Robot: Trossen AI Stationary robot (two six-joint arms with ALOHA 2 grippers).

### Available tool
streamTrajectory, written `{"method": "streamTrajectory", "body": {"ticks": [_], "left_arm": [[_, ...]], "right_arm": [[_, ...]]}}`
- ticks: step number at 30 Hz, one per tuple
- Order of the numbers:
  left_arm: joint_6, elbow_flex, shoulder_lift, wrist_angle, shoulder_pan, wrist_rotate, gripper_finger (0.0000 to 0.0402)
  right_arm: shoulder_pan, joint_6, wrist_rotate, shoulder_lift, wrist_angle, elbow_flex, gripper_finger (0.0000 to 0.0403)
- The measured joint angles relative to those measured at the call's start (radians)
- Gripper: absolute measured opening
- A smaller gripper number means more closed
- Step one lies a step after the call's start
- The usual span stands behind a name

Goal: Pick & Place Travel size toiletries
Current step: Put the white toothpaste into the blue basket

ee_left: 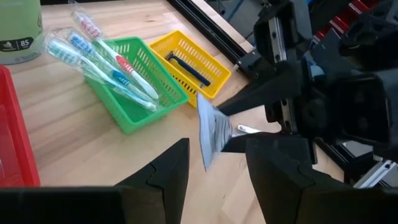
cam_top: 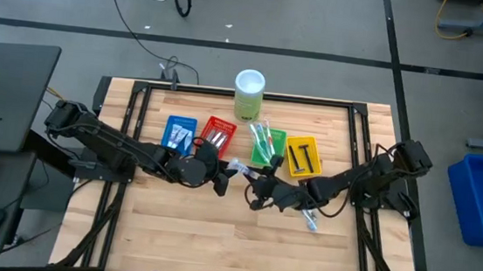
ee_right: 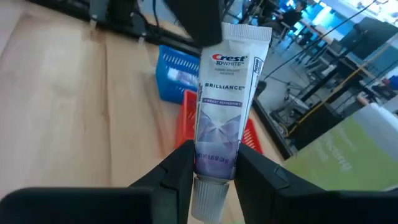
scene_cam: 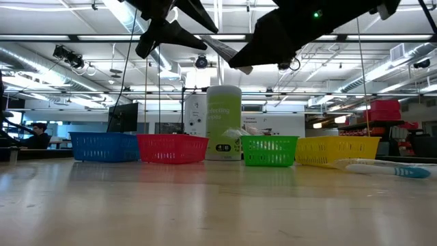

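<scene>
A small white Crest toothpaste tube [ee_right: 225, 99] is lifted above the table's middle with my right gripper [ee_right: 214, 169] shut on it. In the high view the tube [cam_top: 240, 166] lies between the two grippers. My left gripper [ee_left: 217, 177] stands open right in front of the tube's flat crimped end [ee_left: 208, 134]; its fingers flank that end without touching it. Toothbrushes [ee_left: 102, 62] lie in the green tray [cam_top: 267, 146]. Dark razors lie in the yellow tray [cam_top: 303, 156], and white tubes in the blue tray [cam_top: 179, 134] and narrow white packaged items in the red tray [cam_top: 218, 133]. My right gripper pinches the tube's body just above its cap [ee_right: 214, 155] between its two fingers. The tube runs on forward past the fingertips, in line with them. It is clear of the table, with its crimped end [ee_right: 246, 32] toward my left gripper.
A pale green cylinder with a white top [cam_top: 249, 94] stands behind the trays. One wrapped toothbrush [cam_top: 309, 217] lies loose on the wood under my right arm, also seen in the low view [scene_cam: 382, 168]. Bare wood stretches along the near half of the table.
</scene>
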State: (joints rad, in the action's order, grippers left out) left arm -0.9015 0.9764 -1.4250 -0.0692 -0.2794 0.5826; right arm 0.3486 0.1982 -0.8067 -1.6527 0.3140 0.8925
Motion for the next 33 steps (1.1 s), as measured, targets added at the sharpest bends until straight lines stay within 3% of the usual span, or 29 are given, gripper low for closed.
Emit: {"method": "streamTrajectory", "body": {"ticks": [7, 16, 22, 28, 33], "left_arm": [[0.019, 0.0, 0.0, 0.0, 0.0, 0.0, 0.0122], [0.051, 0.0, 0.0, -0.001, 0.0, 0.004, 0.003], [0.071, 0.0, 0.0, -0.039, 0.0, 0.004, 0.001], [0.018, 0.0, 0.0, -0.176, 0.0, 0.01, 0.0015], [-0.03, 0.0, 0.038, -0.333, 0.0, 0.146, 0.0009]], "right_arm": [[-0.032, 0.031, 0.123, 0.0, 0.05, 0.0, 0.0105], [-0.034, 0.032, 0.127, 0.001, 0.051, 0.0, 0.011], [-0.034, 0.024, 0.128, 0.001, 0.037, 0.0, 0.0151], [-0.021, -0.178, 0.089, 0.002, -0.116, 0.002, 0.021], [0.011, -0.389, 0.077, 0.002, -0.329, 0.002, 0.0239]]}}
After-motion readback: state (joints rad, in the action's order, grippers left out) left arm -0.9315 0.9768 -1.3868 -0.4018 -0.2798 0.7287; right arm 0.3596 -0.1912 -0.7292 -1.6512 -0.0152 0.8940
